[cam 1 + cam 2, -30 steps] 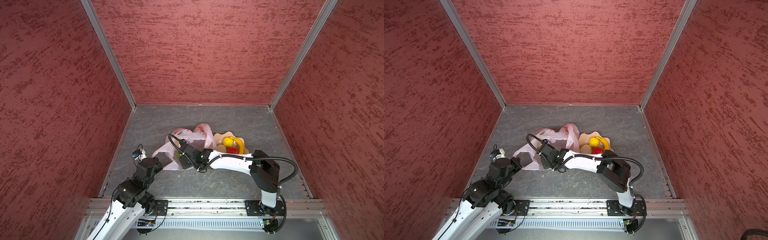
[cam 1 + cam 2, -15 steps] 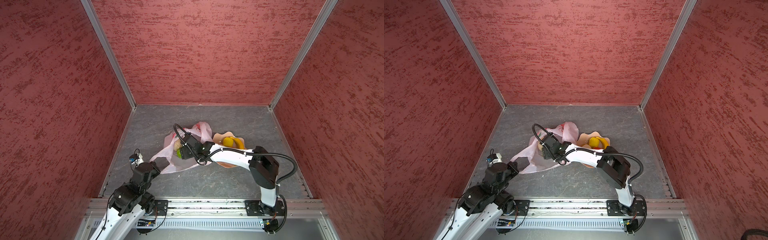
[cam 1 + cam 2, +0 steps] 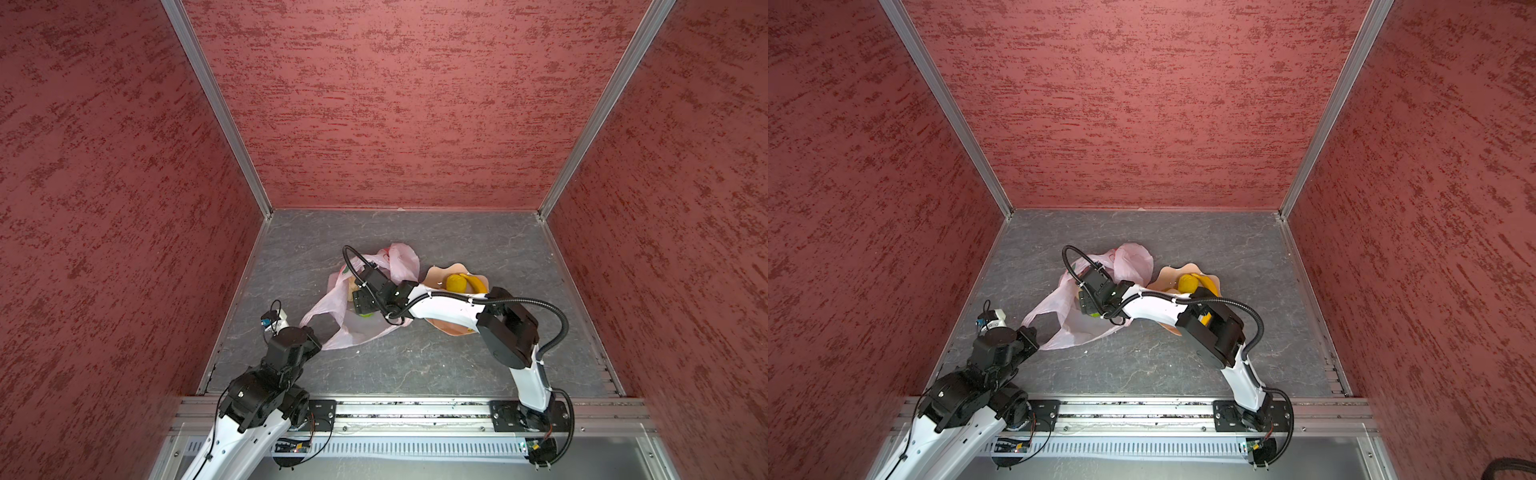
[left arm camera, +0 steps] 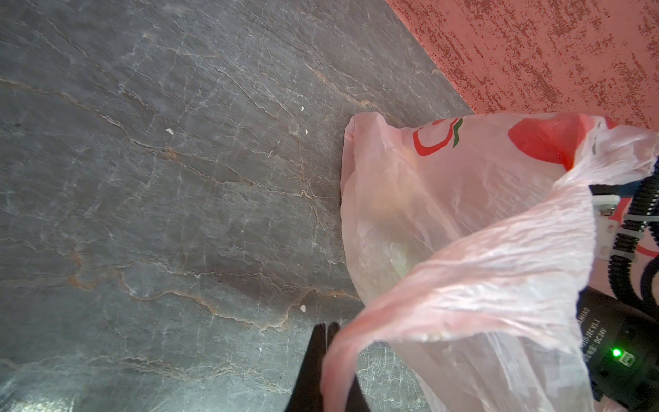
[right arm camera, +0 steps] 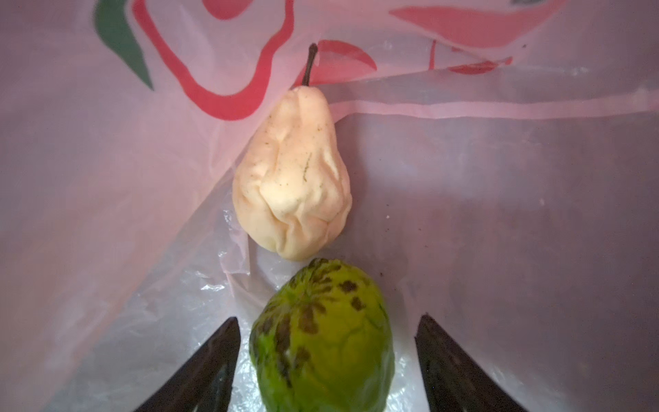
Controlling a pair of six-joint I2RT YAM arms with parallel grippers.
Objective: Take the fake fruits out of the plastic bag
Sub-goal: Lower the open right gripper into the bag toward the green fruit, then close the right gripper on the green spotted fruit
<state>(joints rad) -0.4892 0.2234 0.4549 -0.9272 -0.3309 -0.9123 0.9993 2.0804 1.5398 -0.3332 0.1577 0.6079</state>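
Observation:
The pale-pink plastic bag (image 3: 395, 262) (image 3: 1129, 262) lies mid-floor with its mouth stretched toward the near left. My left gripper (image 4: 325, 326) (image 3: 318, 337) is shut on one loop handle (image 4: 463, 278), pulling it taut. My right gripper (image 5: 328, 318) is inside the bag and open. A green fake fruit (image 5: 321, 342) (image 3: 365, 314) sits between its fingers, apart from both. Just beyond it lies a beige pear-shaped fake fruit (image 5: 292, 178). A round yellow fruit (image 3: 455, 282) (image 3: 1187, 282) and a banana (image 3: 478, 284) rest in the bowl.
The peach scalloped bowl (image 3: 436, 274) (image 3: 1167, 274) stands right of the bag, partly under my right forearm (image 3: 449, 309). Red walls close in three sides, and a metal rail (image 3: 395, 409) runs along the near edge.
My right gripper has pushed deeper into the bag and its jaws have spread wider. The left gripper has drawn the handle toward the near left, stretching the bag.

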